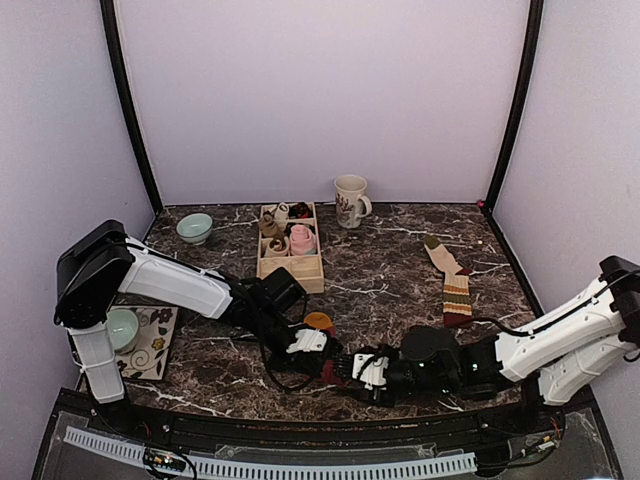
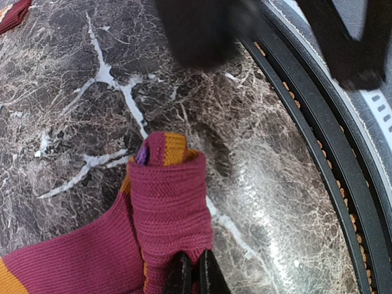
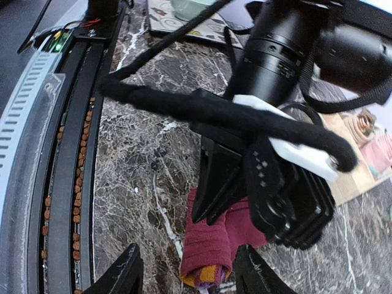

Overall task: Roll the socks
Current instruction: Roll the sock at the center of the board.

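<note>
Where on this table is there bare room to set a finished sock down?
Bare marble lies between the wooden box and the flat striped sock, and right of the mug. Front centre is crowded: the left arm and right arm meet over the rolled sock.

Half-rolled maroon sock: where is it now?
The half-rolled maroon sock sits at the table's near edge, centre of the top view, pinched by the left gripper with the part-open right gripper above it.

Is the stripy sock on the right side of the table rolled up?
No, the striped sock lies flat and stretched out on the marble table.
</note>
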Robot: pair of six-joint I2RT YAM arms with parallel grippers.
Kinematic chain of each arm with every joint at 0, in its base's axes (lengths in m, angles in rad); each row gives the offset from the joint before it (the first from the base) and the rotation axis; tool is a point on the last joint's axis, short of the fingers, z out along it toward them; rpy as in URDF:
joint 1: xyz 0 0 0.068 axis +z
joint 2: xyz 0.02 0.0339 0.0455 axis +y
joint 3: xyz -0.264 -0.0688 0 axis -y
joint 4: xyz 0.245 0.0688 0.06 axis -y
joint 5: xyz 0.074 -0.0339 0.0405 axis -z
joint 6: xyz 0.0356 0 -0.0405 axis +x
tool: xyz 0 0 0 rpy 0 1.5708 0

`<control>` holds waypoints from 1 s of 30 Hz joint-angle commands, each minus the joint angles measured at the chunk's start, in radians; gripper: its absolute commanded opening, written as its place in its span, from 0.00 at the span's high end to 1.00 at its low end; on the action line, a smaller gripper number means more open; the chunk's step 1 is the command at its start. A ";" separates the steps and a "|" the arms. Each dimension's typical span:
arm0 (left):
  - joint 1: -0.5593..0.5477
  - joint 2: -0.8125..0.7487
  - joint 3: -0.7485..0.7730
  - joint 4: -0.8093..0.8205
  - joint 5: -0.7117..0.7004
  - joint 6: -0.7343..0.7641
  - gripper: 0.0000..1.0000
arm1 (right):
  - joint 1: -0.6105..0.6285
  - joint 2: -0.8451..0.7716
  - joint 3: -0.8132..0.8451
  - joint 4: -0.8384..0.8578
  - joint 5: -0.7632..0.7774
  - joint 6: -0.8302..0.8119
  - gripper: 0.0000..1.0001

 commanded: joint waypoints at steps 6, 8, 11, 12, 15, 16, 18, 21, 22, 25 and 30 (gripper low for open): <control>-0.011 0.051 -0.048 -0.156 -0.054 0.001 1.00 | 0.015 0.134 0.062 0.003 -0.045 -0.208 0.47; -0.011 0.056 -0.045 -0.159 -0.054 0.000 1.00 | 0.013 0.164 0.066 0.036 -0.041 -0.233 0.47; -0.011 0.062 -0.039 -0.166 -0.054 0.003 1.00 | -0.003 0.198 0.072 0.072 -0.046 -0.245 0.47; -0.011 0.063 -0.038 -0.166 -0.053 0.003 1.00 | -0.008 0.208 0.073 0.081 -0.049 -0.248 0.47; -0.011 0.063 -0.037 -0.172 -0.050 0.006 1.00 | -0.026 0.219 0.081 0.099 -0.073 -0.253 0.47; -0.011 0.063 -0.038 -0.172 -0.048 0.006 1.00 | -0.029 0.245 0.084 0.103 -0.075 -0.257 0.47; -0.011 0.064 -0.037 -0.173 -0.048 0.007 1.00 | -0.038 0.265 0.089 0.112 -0.076 -0.263 0.47; -0.011 0.064 -0.037 -0.173 -0.048 0.008 1.00 | -0.058 0.289 0.099 0.120 -0.075 -0.260 0.48; -0.011 0.064 -0.036 -0.174 -0.048 0.007 1.00 | -0.066 0.293 0.100 0.123 -0.082 -0.251 0.48; -0.011 0.064 -0.033 -0.175 -0.049 0.007 1.00 | -0.082 0.302 0.085 0.136 -0.090 -0.236 0.51; -0.010 0.062 -0.033 -0.176 -0.049 0.006 1.00 | -0.084 0.320 0.056 0.137 -0.091 -0.234 0.55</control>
